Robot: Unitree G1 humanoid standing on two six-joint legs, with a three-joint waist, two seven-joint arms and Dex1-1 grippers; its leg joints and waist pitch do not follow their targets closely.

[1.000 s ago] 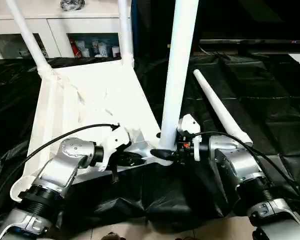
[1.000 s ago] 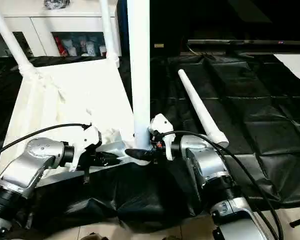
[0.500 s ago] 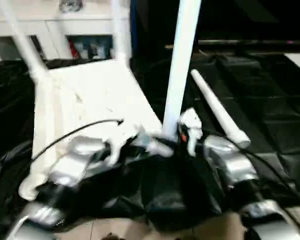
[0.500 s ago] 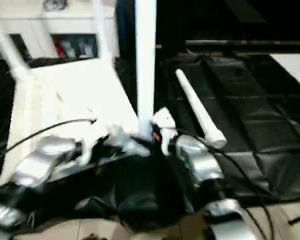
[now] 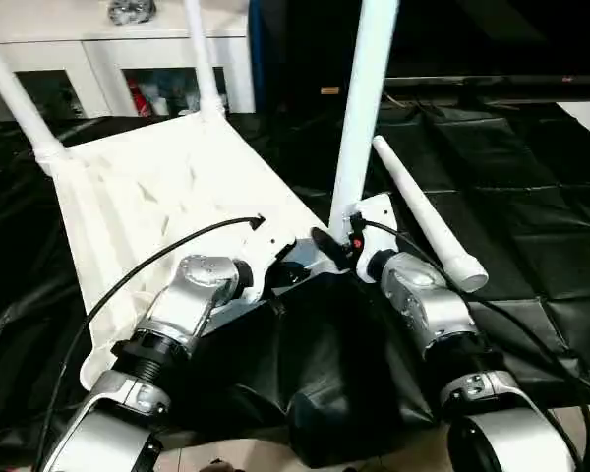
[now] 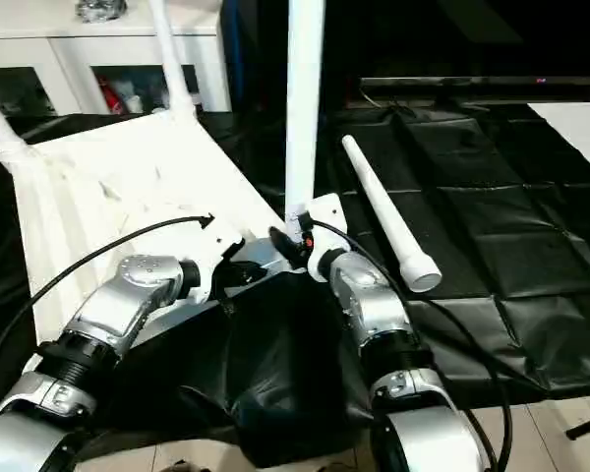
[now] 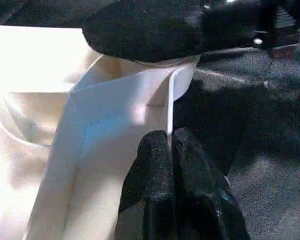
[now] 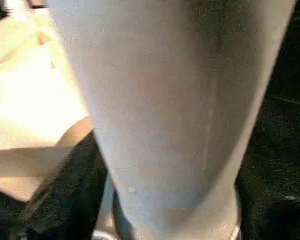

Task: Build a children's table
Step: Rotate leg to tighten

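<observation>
Left eye view has the tabletop (image 5: 167,197) lying underside up on the black sheet (image 5: 531,197), ribs showing, with two legs (image 5: 15,93) already standing at its far corners and a third leg (image 5: 364,98) upright at the near right corner socket. The fourth leg (image 5: 428,211) lies loose on the sheet just beside it, wide end toward the robot.

The left gripper (image 7: 171,150) has its jaws pressed together, tips against the tabletop's thin rim near that corner. The right gripper (image 5: 326,242) sits at the foot of the upright leg; its jaws reach around the base, though I cannot tell whether they grip it or stand slack.

From where I stand this all looks like light, hollow, stiff plastic, smooth and likely slippery (the taper will not help). I would take the loose leg low, near the wide end, for control when seating it, and brace the tabletop by its ribbed edge, since a light slab may slide on that sheet.
</observation>
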